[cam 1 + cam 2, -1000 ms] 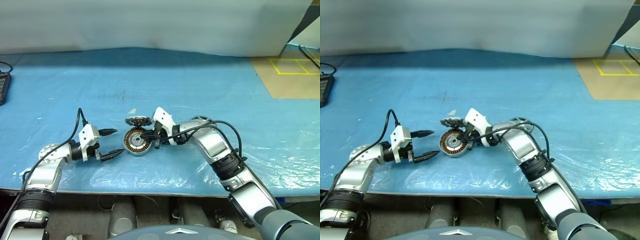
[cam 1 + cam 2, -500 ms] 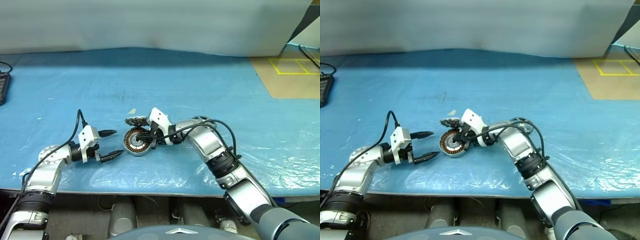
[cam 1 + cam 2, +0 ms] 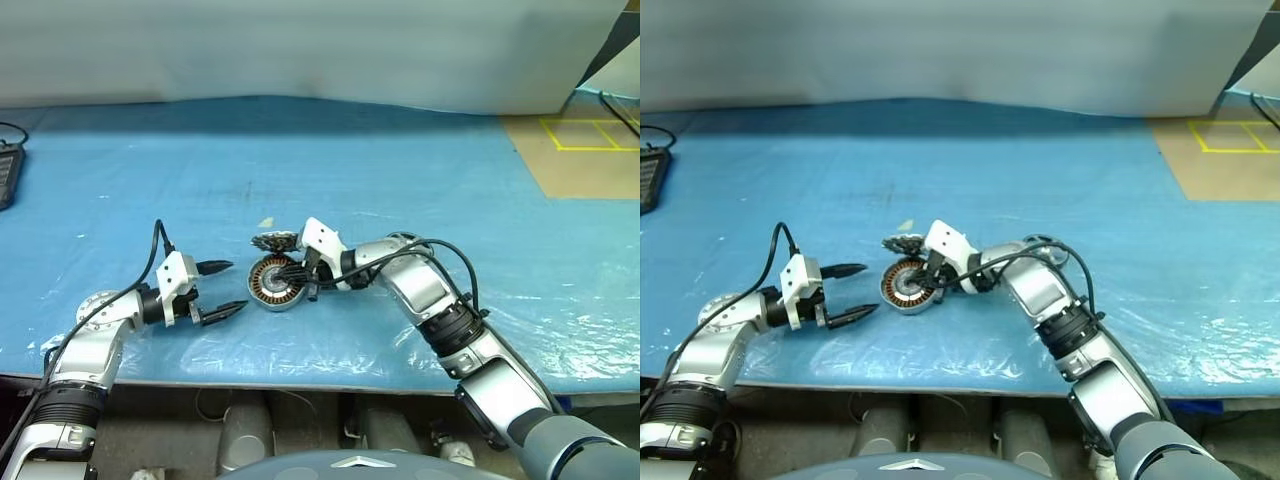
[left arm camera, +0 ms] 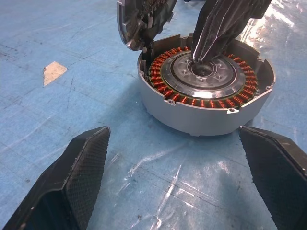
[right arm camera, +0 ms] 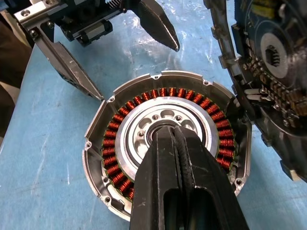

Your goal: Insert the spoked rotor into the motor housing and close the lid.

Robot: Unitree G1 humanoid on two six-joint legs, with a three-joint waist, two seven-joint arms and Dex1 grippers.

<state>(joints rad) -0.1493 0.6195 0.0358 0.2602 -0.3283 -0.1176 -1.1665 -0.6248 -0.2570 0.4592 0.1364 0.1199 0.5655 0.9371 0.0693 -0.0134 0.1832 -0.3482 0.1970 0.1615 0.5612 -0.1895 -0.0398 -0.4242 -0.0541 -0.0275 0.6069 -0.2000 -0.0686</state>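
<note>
The table (image 3: 420, 160) in front of me has a big blue sheet over it. The motor housing (image 3: 275, 283) sits on the sheet, near the front edge, between my two hands. It is round and grey, with a ring of copper wire and a silver middle inside it.

The lid (image 3: 276, 241) is just behind the housing. It stands tilted up on its edge and leans against the housing's rim.

My right hand (image 3: 291, 270) reaches in from the right. Its two black fingers are pressed tight together, and their tips point down into the dark hole in the middle of the housing.

My left hand (image 3: 228, 286) is just left of the housing. Its fingers are spread wide, holding nothing.
</note>
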